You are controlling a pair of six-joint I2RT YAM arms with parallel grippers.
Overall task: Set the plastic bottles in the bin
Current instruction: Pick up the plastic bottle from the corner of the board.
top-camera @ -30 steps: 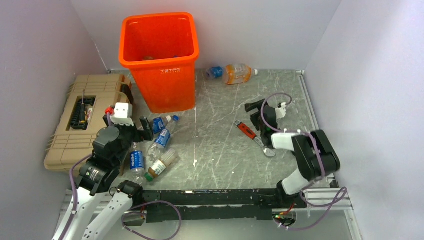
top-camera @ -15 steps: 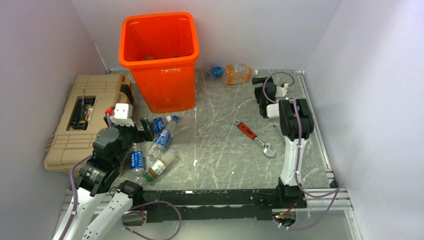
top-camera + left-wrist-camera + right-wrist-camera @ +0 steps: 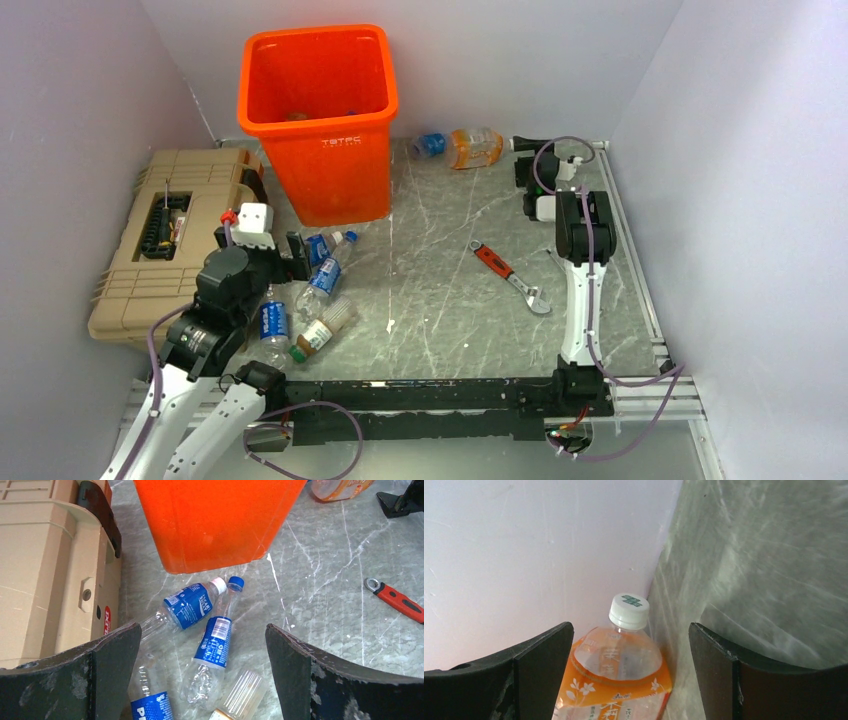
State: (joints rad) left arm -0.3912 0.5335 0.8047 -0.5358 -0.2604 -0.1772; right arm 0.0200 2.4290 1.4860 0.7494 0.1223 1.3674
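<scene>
Orange-labelled bottle lying flat against the back wall, right of the bin — long axis along the wall, white cap end toward the right gripper. Jaws there spread wide, nothing held, bottle neck framed between them in the wrist view. Right side far nearer than left; probably a short push forward, then close. Left gripper also released and empty, hovering over the bottle cluster at the bin's foot. Readable: "SWEAT" on one blue label, East Asian characters on the orange one — white bin lettering too small to make out.
</scene>
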